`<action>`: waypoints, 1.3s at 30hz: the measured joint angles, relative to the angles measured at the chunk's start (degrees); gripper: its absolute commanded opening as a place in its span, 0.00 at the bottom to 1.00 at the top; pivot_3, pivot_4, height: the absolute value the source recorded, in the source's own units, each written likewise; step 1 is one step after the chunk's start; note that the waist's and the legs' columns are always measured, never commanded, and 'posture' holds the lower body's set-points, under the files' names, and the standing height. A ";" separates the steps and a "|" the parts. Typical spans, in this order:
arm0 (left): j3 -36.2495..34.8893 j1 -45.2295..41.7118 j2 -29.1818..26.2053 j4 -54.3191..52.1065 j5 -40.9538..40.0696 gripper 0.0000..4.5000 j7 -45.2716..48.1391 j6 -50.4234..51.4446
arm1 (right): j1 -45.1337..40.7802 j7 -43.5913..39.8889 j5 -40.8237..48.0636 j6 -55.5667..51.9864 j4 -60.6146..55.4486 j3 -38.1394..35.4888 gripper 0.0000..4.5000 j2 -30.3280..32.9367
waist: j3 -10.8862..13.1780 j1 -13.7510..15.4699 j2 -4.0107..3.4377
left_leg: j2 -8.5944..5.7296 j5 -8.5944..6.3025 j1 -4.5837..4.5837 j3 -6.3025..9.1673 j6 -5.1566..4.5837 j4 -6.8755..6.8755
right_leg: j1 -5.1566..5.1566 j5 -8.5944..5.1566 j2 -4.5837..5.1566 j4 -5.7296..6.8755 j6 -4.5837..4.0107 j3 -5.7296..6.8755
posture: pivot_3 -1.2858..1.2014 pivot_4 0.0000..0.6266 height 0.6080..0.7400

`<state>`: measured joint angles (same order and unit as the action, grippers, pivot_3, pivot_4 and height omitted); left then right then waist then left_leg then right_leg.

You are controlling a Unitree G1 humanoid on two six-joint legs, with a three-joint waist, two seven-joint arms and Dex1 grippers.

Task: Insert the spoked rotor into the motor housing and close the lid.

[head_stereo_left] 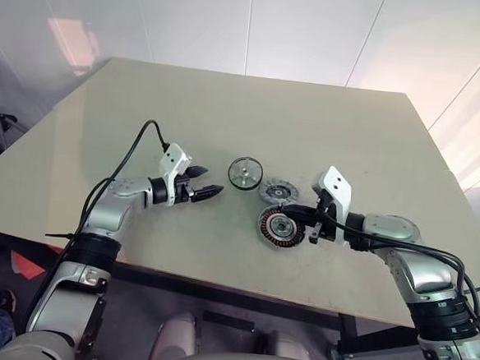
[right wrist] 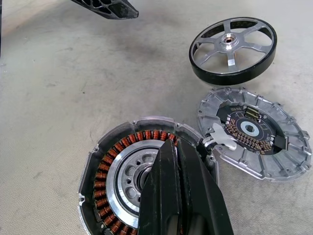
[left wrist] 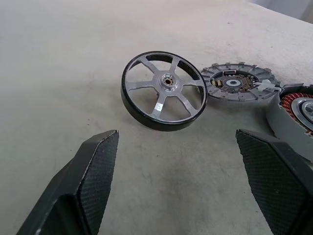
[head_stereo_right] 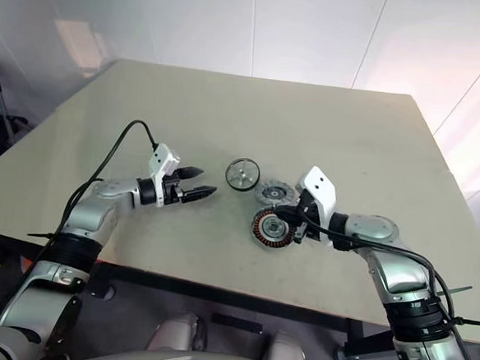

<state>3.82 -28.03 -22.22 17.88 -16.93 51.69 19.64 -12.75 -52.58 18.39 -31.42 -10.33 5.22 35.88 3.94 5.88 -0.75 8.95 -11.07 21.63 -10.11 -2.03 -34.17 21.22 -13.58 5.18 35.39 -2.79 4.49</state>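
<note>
The spoked rotor (head_stereo_left: pixel 244 173) lies flat on the table, a dark-rimmed wheel with silver spokes. Right beside it rests the grey ribbed lid (head_stereo_left: pixel 278 191), inner side up. The motor housing (head_stereo_left: pixel 281 227), with its copper windings and silver centre uncovered, sits nearer me. My left gripper (head_stereo_left: pixel 209 182) hangs open just left of the rotor, with nothing between its fingers (left wrist: pixel 93 181). My right gripper (right wrist: pixel 171 144) is shut and empty, its tips over the far rim of the housing (right wrist: pixel 117 171). I cannot tell whether they touch it.
The three parts sit close together near the front middle of the beige table (head_stereo_left: pixel 309 127). The table's front edge (head_stereo_left: pixel 216 279) runs just below my forearms. White walls stand behind the far edge.
</note>
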 measured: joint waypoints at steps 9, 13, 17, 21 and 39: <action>-0.01 -0.01 0.02 0.38 0.22 0.90 -0.11 -0.45 | 0.46 0.22 -0.45 -0.07 2.58 2.61 0.01 -1.94 | 0.00 -0.02 0.00 | 0.00 0.00 0.01 0.00 -0.01 0.00 | 0.01 0.00 0.00 -0.01 0.00 0.00 | 0.52 0.00 1.00; -0.18 0.04 -0.10 0.58 0.31 0.90 -0.66 -0.49 | 0.46 0.41 -0.96 1.08 3.80 2.76 0.01 -2.23 | -0.01 -0.03 0.01 | 0.00 0.00 -0.04 0.00 0.00 0.00 | -0.04 0.00 0.00 -0.01 0.00 0.00 | 0.52 0.00 1.00; -0.27 0.08 -0.18 0.60 0.31 0.90 -0.74 -0.50 | 0.30 0.27 -0.90 1.04 3.83 2.75 0.01 -2.22 | -0.01 -0.04 0.01 | 0.00 0.00 -0.04 0.01 0.00 0.00 | -0.05 0.00 0.00 -0.01 0.00 0.00 | 0.52 0.00 1.00; -0.28 0.07 -0.17 0.85 0.35 0.90 -0.94 -0.50 | 0.15 0.12 0.25 -0.42 2.35 2.02 0.01 -1.97 | 0.00 -0.01 0.01 | 0.00 0.00 -0.02 0.01 0.00 0.00 | -0.02 0.00 0.00 0.00 0.00 0.00 | 0.52 0.00 1.00; -0.31 -0.06 0.08 2.32 0.56 0.90 -0.96 -1.14 | 0.71 0.86 0.69 0.92 4.92 2.26 0.01 -2.66 | -0.03 -0.19 0.00 | 0.00 0.00 -0.16 0.00 0.01 0.00 | -0.14 0.00 0.00 -0.01 0.00 0.00 | 0.52 0.00 1.00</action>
<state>3.51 -28.09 -22.14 20.19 -16.38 50.72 18.50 -12.04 -51.72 19.09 -30.50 -5.41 7.48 33.23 3.90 5.69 -0.75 8.95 -11.08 21.47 -10.11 -2.03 -34.16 21.08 -13.59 5.18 35.38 -2.79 4.49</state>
